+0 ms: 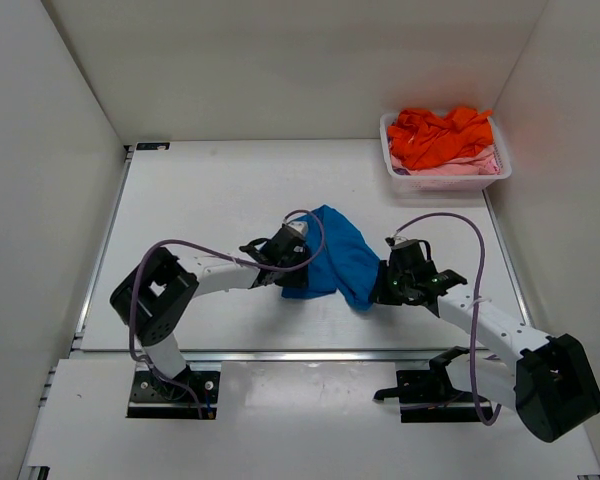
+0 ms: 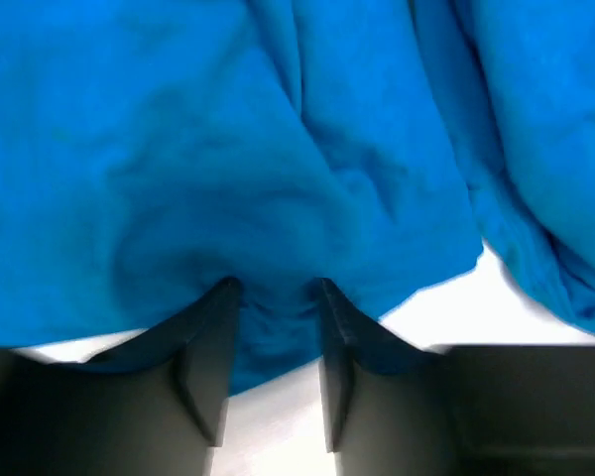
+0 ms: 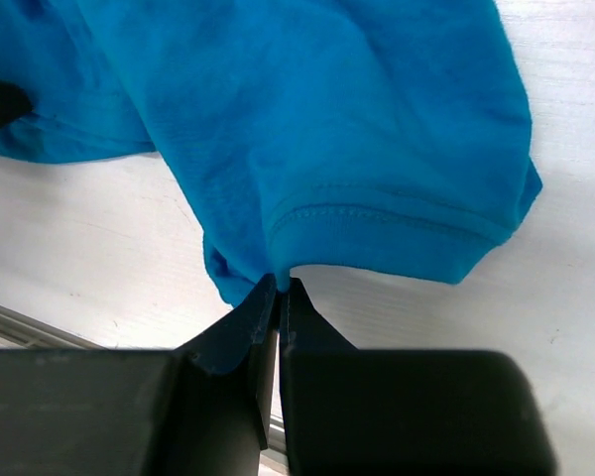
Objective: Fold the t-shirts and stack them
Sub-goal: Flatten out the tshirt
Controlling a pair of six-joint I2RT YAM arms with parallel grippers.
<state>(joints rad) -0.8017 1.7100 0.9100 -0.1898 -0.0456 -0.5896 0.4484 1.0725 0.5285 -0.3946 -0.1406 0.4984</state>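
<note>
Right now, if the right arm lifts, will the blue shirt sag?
Probably sag: the blue shirt lies bunched in soft folds. Likely light: the right gripper pinches just its hem. The left gripper, fingers closing on it, will probably hold it too.

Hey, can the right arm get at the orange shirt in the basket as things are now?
Probably not yet. Its fingers are pinched shut on the hem of the blue shirt, so they'd have to let go first. Otherwise, nothing stands between that arm and the basket holding the orange shirt.

place: robot lab cell | evidence: white panel walls (image 1: 280, 60), two arms (image 1: 220, 275) bolted to table (image 1: 210, 190)
</note>
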